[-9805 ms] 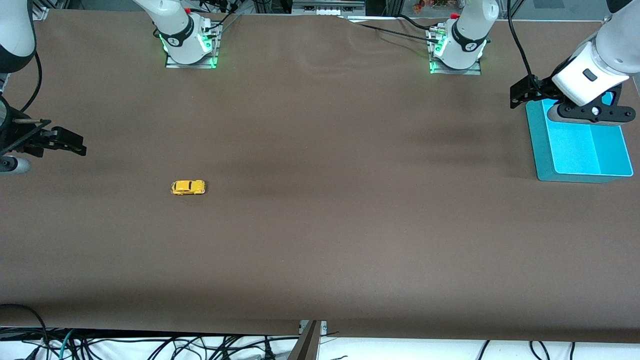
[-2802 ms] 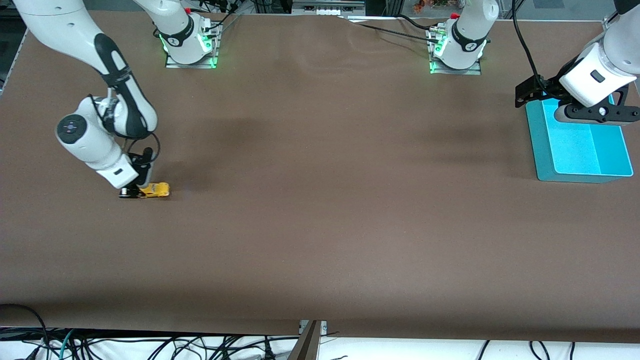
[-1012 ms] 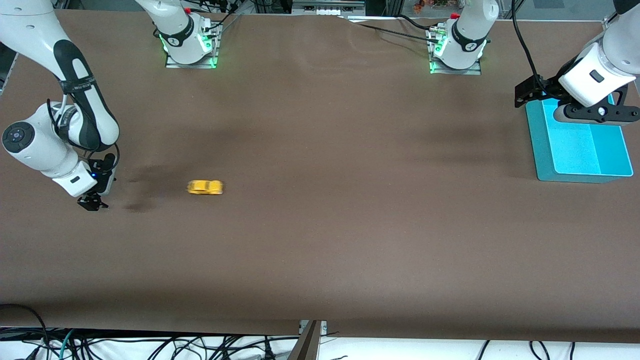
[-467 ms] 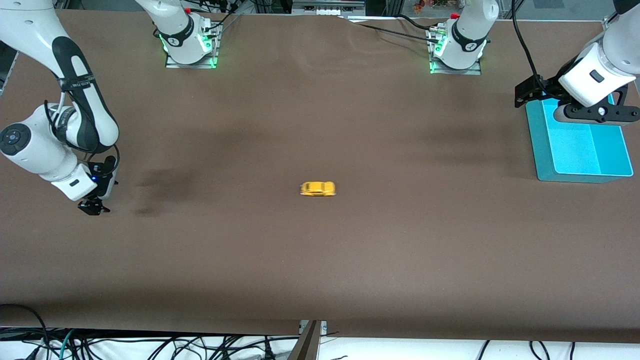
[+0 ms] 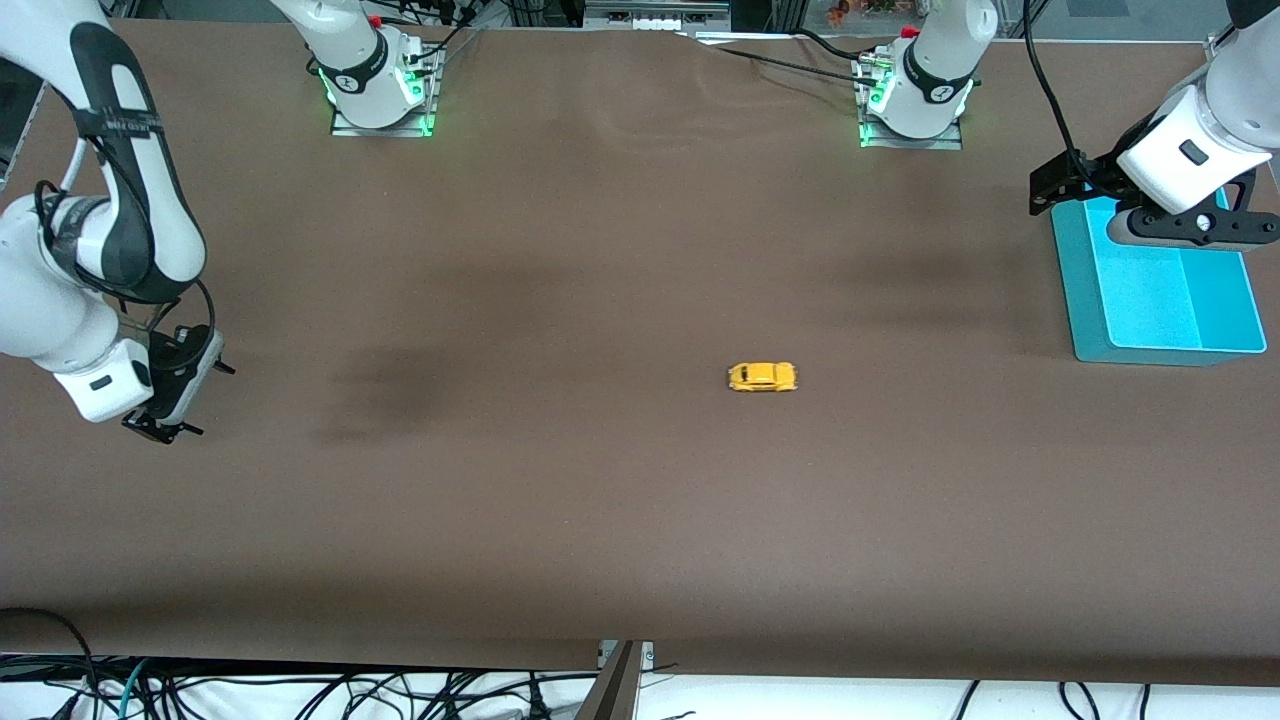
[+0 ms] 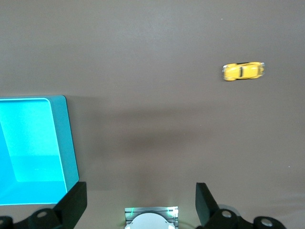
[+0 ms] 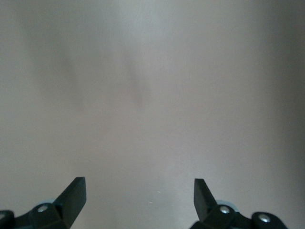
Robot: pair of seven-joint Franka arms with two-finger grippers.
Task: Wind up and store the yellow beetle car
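— Yellow beetle car (image 5: 762, 377): where?
— On the bench (image 5: 640, 480), well apart from both my grippers, between them.
— Grippers?
— Left gripper (image 5: 1140, 195) over the blue tray (image 5: 1090, 330), right gripper (image 5: 175, 400) low; both wide open, empty.

A turquoise tray (image 5: 1085, 310) lies on the brown table (image 5: 620, 500) at the left arm's end.

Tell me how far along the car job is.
Winding looks done: the yellow beetle car sits free mid-table, nearer the teal tray. Nothing is in hand; the right gripper is open, and the left gripper is open above the tray. Storing remains.
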